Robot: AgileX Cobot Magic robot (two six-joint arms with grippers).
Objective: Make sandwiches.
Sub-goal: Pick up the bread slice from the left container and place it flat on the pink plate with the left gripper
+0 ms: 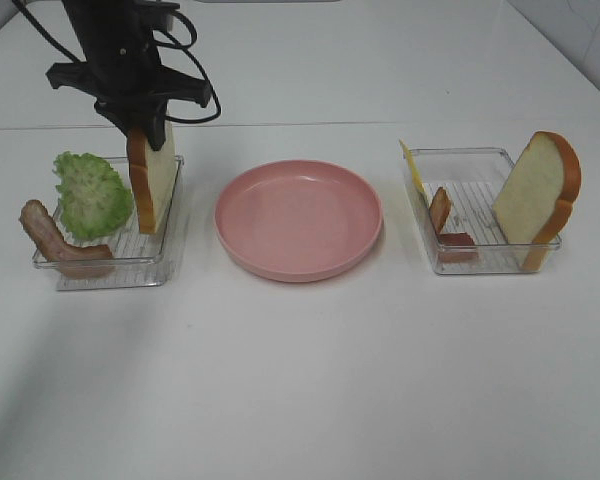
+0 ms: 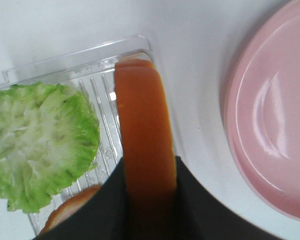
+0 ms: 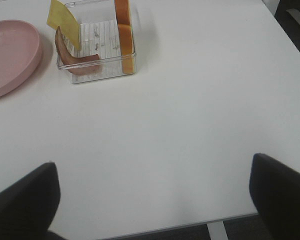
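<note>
Left fingers (image 2: 90,217) clamped on white toy bread slice with orange-brown crust (image 2: 142,140); right fingers (image 3: 25,200) wide apart, empty. Could snag right wall of clear plastic tray (image 2: 80,55), dragging it.

L gripper (image 2: 149,172) pinches bread slice (image 2: 142,120) edge-up, lettuce (image 2: 40,145) beside it.

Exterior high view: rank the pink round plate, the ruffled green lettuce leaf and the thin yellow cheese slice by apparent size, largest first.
1. Pink round plate
2. Ruffled green lettuce leaf
3. Thin yellow cheese slice, seen nearly edge-on
</note>
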